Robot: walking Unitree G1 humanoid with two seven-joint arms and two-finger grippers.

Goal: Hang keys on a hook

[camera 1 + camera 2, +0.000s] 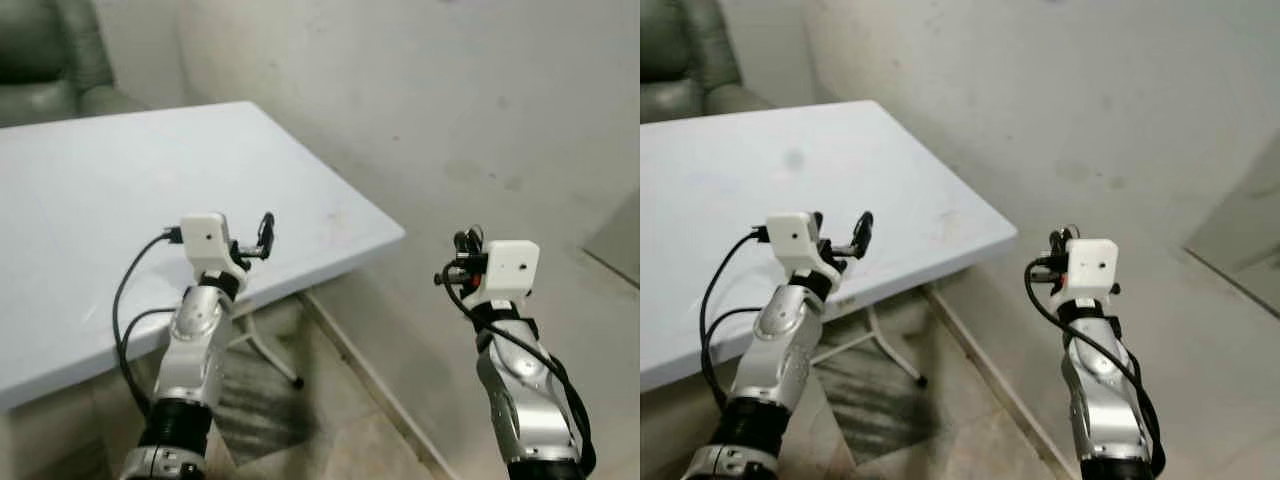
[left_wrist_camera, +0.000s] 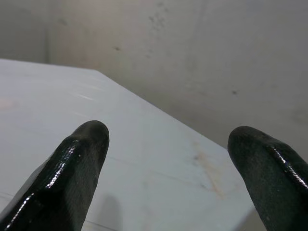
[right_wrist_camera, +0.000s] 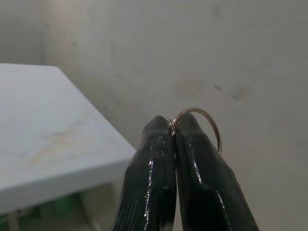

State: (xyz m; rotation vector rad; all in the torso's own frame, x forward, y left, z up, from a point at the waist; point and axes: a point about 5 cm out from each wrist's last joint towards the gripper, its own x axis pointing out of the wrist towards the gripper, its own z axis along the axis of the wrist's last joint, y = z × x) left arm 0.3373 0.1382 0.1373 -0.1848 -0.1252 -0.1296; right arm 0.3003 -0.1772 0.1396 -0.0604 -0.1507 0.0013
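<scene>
Key ring (image 3: 202, 122) half behind jaws.

Glossy black tool fingers (image 3: 159, 183), thin shiny metal key ring (image 3: 204, 120), smooth matt white table (image 1: 120, 200), rough stained wall (image 1: 480, 110).

The left gripper (image 1: 262, 238) hovers over the white desk (image 1: 120, 200) edge; the right gripper (image 1: 468, 245) is raised beside the desk, before the wall (image 1: 450, 110).

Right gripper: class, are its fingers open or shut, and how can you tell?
Shut. In the right wrist view the right gripper has its two black fingers pressed together, pinching a thin metal key ring between their tips.
</scene>
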